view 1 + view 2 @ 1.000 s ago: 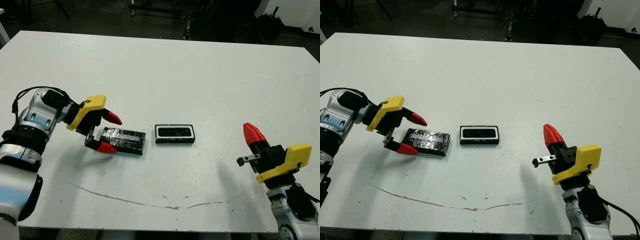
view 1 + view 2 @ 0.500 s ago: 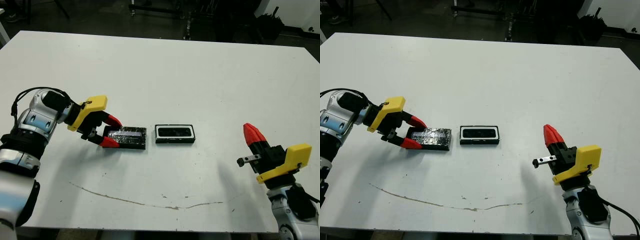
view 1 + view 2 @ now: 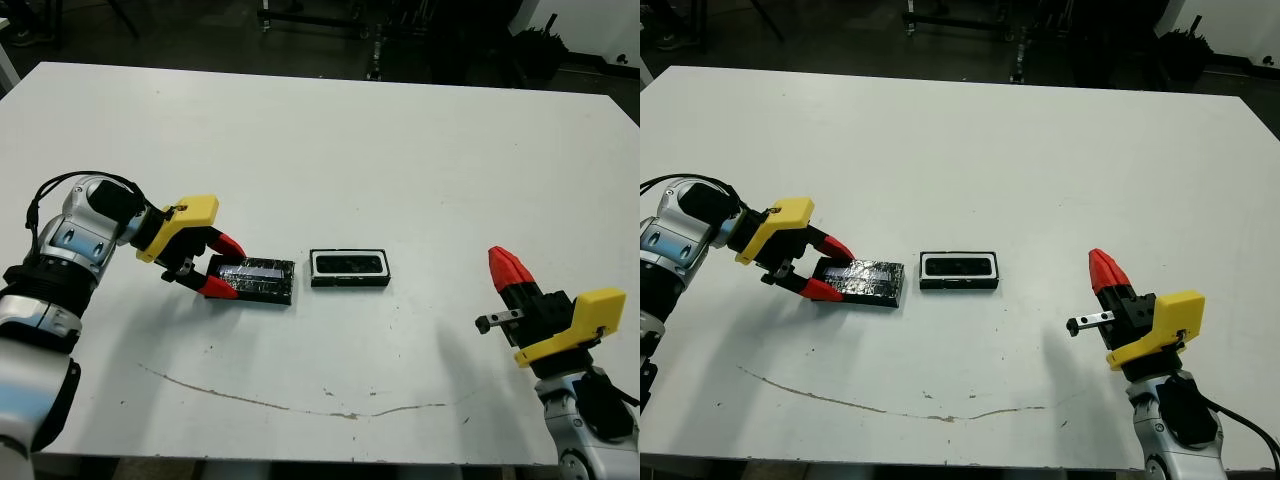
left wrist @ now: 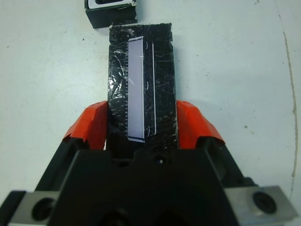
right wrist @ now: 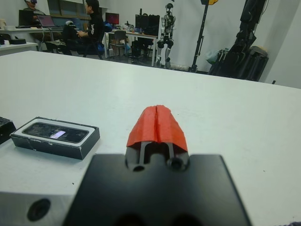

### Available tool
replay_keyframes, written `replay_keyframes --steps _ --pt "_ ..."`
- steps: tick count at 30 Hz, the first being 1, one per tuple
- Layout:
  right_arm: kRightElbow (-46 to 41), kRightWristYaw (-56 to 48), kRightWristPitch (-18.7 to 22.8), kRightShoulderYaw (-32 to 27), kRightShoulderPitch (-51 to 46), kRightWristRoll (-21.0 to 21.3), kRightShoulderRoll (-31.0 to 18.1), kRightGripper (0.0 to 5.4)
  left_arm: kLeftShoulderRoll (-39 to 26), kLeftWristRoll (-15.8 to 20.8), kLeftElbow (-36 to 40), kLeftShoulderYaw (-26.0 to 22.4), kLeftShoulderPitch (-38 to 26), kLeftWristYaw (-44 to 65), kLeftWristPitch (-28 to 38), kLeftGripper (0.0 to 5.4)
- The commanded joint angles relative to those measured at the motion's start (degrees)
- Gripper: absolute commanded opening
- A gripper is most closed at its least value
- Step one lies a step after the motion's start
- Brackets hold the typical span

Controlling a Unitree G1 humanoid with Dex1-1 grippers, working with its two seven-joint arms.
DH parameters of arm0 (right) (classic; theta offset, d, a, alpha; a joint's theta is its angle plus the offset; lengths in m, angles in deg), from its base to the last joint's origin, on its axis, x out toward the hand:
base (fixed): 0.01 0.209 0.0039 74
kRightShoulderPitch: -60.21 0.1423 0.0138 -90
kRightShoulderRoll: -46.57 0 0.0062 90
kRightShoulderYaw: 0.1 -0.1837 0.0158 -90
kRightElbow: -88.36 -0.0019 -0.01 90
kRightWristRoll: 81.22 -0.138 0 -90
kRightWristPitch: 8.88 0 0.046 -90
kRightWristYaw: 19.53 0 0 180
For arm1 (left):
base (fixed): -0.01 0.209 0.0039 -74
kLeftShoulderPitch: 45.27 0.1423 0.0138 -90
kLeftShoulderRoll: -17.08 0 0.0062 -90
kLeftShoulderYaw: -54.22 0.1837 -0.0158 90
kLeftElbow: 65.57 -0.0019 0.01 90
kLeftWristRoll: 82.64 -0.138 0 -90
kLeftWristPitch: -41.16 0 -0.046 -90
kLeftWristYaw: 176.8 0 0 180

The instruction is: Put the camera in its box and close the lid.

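The left gripper (image 4: pixel 142 127) clamps the near-left end of the glossy black rectangular lid (image 3: pixel 254 280), apparently to carry it right to the white-lined black box (image 3: pixel 349 268), where the black bar-shaped camera (image 3: pixel 349 264) lies; the right gripper (image 3: pixel 507 270) waits, fingers together, empty.

No readable text anywhere; faint marks on lid (image 4: pixel 141 89) stripe, possibly print, illegible.

Glossy black lid (image 3: pixel 255 280) flat on the table, just left of the white-lined box (image 3: pixel 349 268) holding the camera (image 3: pixel 349 263).
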Motion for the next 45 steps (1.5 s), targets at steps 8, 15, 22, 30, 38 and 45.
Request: replay_keyframes --steps 8,15,22,30,38,45 --pt "-0.50 0.41 1.91 -0.12 -0.13 -0.19 -1.09 0.00 0.34 4.01 4.63 -4.66 4.31 -6.68 -6.99 3.15" --pt "0.02 0.14 1.65 0.07 0.26 -0.07 -1.11 0.00 1.12 9.39 7.99 -7.75 5.39 -7.02 -14.33 3.15" --pt "-0.26 0.43 2.07 0.34 0.33 0.38 -1.30 0.00 1.63 13.20 11.38 -8.72 6.03 -6.79 -19.43 3.15" --pt "-0.19 0.36 2.31 0.38 0.37 0.05 -1.28 0.00 2.52 13.62 16.67 -8.99 8.22 -12.66 -22.64 3.15" --pt "0.04 0.04 2.04 0.41 0.26 -0.33 -1.52 0.00 3.65 13.23 20.75 -8.45 11.31 -18.93 -21.43 3.15" --pt "-0.89 0.74 3.27 0.52 0.01 -0.22 -1.52 0.00 4.59 12.55 21.87 -7.41 12.19 -21.15 -20.30 3.15"
